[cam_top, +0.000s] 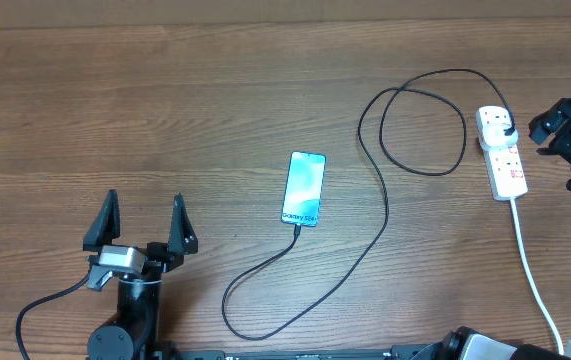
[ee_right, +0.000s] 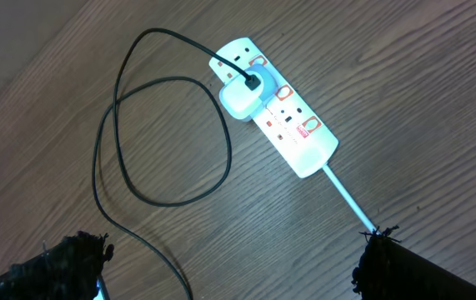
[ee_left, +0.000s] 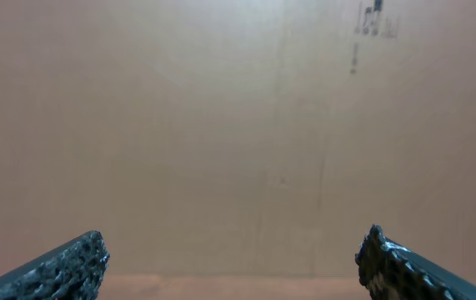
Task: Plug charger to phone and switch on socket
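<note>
Charger (cam_top: 386,210) cable runs black across the wooden table (cam_top: 165,100). Its tip meets the near edge of the phone (cam_top: 304,188), which lies lit at mid-table. Its other end loops to a white adapter (ee_right: 239,98) seated in the socket (cam_top: 506,160) at the right. My left gripper (cam_top: 145,205) is spread wide and empty at the front left. My right gripper (ee_right: 229,267) hangs near the socket, its 2 fingers apart, holding nothing.

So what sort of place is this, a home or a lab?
Probably a robotics lab bench rather than a home: the left gripper and right gripper work over a wood-grain table with a phone, charger and socket laid out.
</note>
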Available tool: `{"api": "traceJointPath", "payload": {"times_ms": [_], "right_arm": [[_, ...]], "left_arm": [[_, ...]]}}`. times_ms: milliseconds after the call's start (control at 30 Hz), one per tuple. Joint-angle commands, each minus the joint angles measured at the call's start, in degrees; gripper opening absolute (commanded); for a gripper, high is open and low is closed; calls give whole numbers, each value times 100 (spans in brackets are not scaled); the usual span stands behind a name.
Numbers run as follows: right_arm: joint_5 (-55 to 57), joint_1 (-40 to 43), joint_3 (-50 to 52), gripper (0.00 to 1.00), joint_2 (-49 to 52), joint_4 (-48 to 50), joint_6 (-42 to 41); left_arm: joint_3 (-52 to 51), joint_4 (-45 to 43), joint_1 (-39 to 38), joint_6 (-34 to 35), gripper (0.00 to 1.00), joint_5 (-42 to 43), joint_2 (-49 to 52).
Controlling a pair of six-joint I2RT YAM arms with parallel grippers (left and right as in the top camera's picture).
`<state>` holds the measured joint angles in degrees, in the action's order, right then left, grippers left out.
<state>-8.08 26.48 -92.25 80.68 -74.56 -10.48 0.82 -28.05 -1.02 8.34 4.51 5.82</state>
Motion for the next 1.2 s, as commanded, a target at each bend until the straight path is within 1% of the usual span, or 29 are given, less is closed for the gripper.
{"api": "traceJointPath", "payload": {"times_ms": [0,133,400,500,667,833,1167], "right_arm": [[52,-17,-114,100,-31,31,0],[52,-17,-114,100,-31,31,0],[52,-17,-114,100,-31,31,0],[52,-17,-114,100,-31,31,0],[52,-17,-114,100,-31,31,0],[52,-17,-114,100,-31,31,0],[52,-17,-114,100,-31,31,0]], "left_arm": [[-52,382,131,-107,99,-33,-306],[-52,1060,186,-107,99,-127,-570],[-55,2087,186,-94,99,-466,-568],[-55,2551,186,55,99,-614,-568],[-55,3248,186,109,99,-638,-568],[-55,3259,186,-243,99,-595,-568],[-55,3248,186,-236,99,-599,-568]]}}
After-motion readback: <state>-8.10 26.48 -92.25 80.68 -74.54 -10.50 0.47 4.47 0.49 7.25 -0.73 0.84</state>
